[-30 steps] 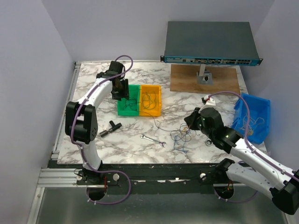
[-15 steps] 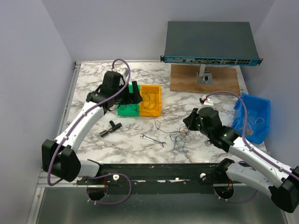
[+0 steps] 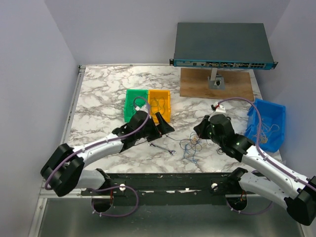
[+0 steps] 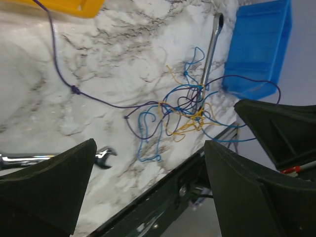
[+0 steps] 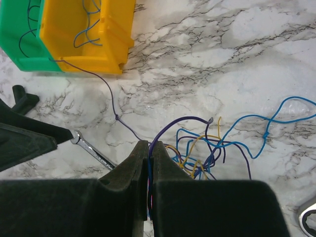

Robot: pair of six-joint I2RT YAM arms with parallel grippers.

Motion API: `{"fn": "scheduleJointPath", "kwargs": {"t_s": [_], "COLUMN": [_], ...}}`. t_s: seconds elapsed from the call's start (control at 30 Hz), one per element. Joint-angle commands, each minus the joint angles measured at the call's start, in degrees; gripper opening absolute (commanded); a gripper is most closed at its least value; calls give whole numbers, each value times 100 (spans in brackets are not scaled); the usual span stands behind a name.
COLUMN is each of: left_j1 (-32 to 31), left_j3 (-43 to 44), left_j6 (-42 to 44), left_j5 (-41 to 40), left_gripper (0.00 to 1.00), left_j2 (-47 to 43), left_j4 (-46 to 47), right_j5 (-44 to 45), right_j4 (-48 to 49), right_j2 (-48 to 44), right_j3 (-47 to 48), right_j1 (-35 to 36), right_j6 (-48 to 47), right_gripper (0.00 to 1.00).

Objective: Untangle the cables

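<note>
The cables (image 3: 191,145) lie in a loose tangle of blue, purple and yellow strands near the table's front edge. They also show in the left wrist view (image 4: 187,106) and the right wrist view (image 5: 212,145). One purple strand (image 5: 112,101) runs from the tangle up into the green bin. My right gripper (image 5: 149,148) is shut on a purple strand, with a blue one beside it, at the tangle's near edge; in the top view it (image 3: 198,132) sits just above the tangle. My left gripper (image 4: 149,148) is wide open and empty, left of the tangle (image 3: 160,131).
A steel wrench (image 3: 163,148) lies between the grippers; a second wrench (image 4: 212,49) lies right of the tangle. Green bin (image 3: 134,106) and yellow bin (image 3: 159,105) hold a few wires. A blue bin (image 3: 266,123) stands right. A network switch (image 3: 222,44) sits behind on a wooden board (image 3: 237,86).
My left arm has swung from the bins at the back down to the front middle, its open gripper now beside the tangle. My right gripper has stayed shut in place.
</note>
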Motion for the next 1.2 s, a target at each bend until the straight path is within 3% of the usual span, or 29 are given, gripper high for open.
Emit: {"fn": "scheduleJointPath", "kwargs": {"t_s": [0.0, 0.17, 0.2, 0.27, 0.33, 0.5, 0.57, 0.73, 0.9, 0.93, 0.97, 1.07, 1.1, 1.17], "left_j1": [-675, -991, -1003, -1003, -1003, -929, -804, -272, -164, -149, -133, -135, -130, -135], "left_j3": [126, 1104, 1254, 1416, 1464, 1595, 1648, 1385, 856, 776, 704, 539, 489, 371], "left_j6": [-1668, -2261, -2240, -2146, -2103, -1807, -1590, -454, 66, 145, 262, 668, 766, 963], "left_j5": [-850, -1432, -1443, -1546, -1758, -2461, -2575, -1945, -1962, -1923, -1879, -1636, -1532, -1283], "left_gripper": [91, 87, 87, 86, 86, 86, 97, 99, 99, 99, 98, 99, 99, 99], "left_j2": [639, 1276, 1368, 1375, 1257, 722, 525, 181, -417, -525, -610, -837, -894, -985], "left_j4": [838, -756, -1033, -1230, -1434, -2352, -2701, -2443, -2102, -2053, -2012, -1790, -1731, -1524], "right_j5": [165, 400, 467, 539, 486, 378, 587, 1364, 1042, 966, 838, 394, 207, -154], "right_j4": [-9, -169, -249, -430, -546, -787, -933, -1097, -704, -652, -562, -314, -244, -137], "right_j2": [-97, -60, -26, 84, 245, 1198, 1821, 2921, 3337, 3395, 3411, 3251, 3151, 2806], "right_j3": [-48, -53, -33, 30, 117, 553, 766, 917, 595, 554, 498, 347, 334, 314], "right_j1": [-3, -3, -3, -3, -3, -4, -3, 4, 6, 6, 4, 0, 5, 4], "right_j6": [126, 188, 181, 80, -52, -237, -173, 446, 708, 756, 770, 730, 712, 705], "right_gripper": [1, 1, 15, 55, 76, 98, 100, 100, 100, 95, 82, 27, 14, 1]}}
